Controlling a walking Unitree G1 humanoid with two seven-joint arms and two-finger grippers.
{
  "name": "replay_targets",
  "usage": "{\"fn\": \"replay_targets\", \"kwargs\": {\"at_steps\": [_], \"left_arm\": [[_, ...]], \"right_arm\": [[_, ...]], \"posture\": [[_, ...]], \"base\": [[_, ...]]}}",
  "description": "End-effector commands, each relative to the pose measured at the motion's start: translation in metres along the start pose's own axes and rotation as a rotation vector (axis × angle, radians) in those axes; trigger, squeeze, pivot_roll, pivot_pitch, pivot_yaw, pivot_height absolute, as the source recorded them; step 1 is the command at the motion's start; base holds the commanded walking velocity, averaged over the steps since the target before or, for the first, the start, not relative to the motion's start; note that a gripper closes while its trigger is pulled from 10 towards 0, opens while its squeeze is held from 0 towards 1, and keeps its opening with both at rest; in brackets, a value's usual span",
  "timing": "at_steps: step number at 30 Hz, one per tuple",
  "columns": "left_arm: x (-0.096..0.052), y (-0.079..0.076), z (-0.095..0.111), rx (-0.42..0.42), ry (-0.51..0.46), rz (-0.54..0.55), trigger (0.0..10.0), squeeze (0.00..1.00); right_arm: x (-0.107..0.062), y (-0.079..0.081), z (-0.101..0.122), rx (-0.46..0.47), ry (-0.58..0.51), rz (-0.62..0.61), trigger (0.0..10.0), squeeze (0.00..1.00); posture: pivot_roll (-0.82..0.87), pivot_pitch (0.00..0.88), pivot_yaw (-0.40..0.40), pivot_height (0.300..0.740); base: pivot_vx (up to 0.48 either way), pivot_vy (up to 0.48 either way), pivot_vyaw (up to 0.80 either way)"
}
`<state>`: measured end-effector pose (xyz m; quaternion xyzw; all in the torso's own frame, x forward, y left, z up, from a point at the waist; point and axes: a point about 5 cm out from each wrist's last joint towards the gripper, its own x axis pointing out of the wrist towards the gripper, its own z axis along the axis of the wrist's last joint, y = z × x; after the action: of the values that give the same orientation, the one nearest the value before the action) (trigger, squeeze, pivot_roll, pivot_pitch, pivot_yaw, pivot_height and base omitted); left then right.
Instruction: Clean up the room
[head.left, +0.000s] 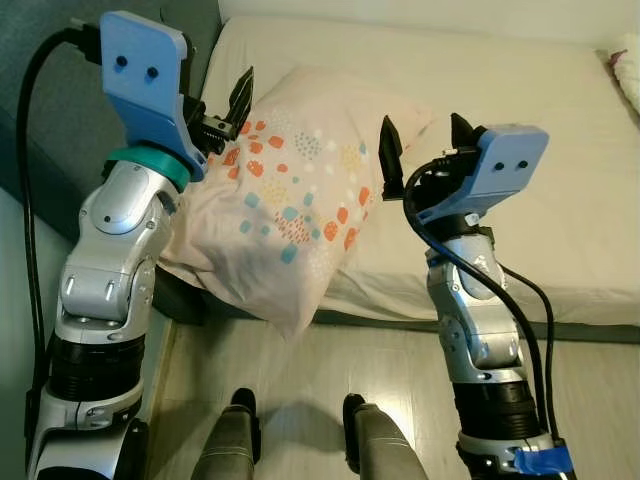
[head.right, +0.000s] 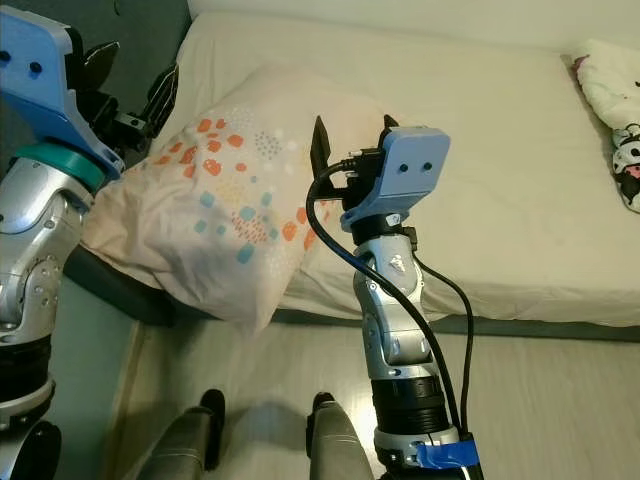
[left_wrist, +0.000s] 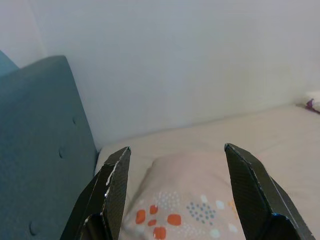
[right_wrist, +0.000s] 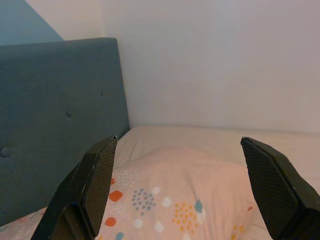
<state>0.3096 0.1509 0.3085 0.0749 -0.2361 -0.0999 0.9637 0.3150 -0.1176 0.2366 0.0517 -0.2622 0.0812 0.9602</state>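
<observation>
Bed (head.left: 560, 180) holds a pillow (head.left: 290, 190) overhanging its edge, both claws (head.left: 218, 105) (head.left: 420, 135) open.

A: How much of the pillow (head.left: 285, 190) shows?

B: Not all. Its left corner is hidden behind the left arm (head.left: 120, 250), and the right gripper (head.left: 420, 150) covers part of its right edge.

A: And the bed (head.left: 560, 200)?

B: Cut off at the right edge in both eye views. The soft toy (head.right: 618, 110) there is cut off too, so I can't tell what it is.

A: The headboard (right_wrist: 55, 110)?

B: Only part of it; it runs out of frame.
</observation>
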Motion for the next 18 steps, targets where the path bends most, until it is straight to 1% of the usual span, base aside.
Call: {"fn": "replay_targets", "kwargs": {"at_steps": [1, 18], "left_arm": [[-0.0017, -0.0015, 0.0007, 0.002, 0.006, -0.001, 10.0, 0.00], [0.0005, -0.0020, 0.0022, -0.004, 0.005, 0.013, 10.0, 0.00]], "right_arm": [[-0.0005, -0.0033, 0.0005, 0.002, 0.006, -0.006, 10.0, 0.00], [0.0001, -0.0060, -0.0019, -0.014, 0.021, -0.001, 10.0, 0.00]], "posture": [[-0.03, 0.139, -0.001, 0.740], [-0.03, 0.131, -0.003, 0.740]], "base": [[0.330, 0.000, 0.00], [0.332, 0.000, 0.00]]}}
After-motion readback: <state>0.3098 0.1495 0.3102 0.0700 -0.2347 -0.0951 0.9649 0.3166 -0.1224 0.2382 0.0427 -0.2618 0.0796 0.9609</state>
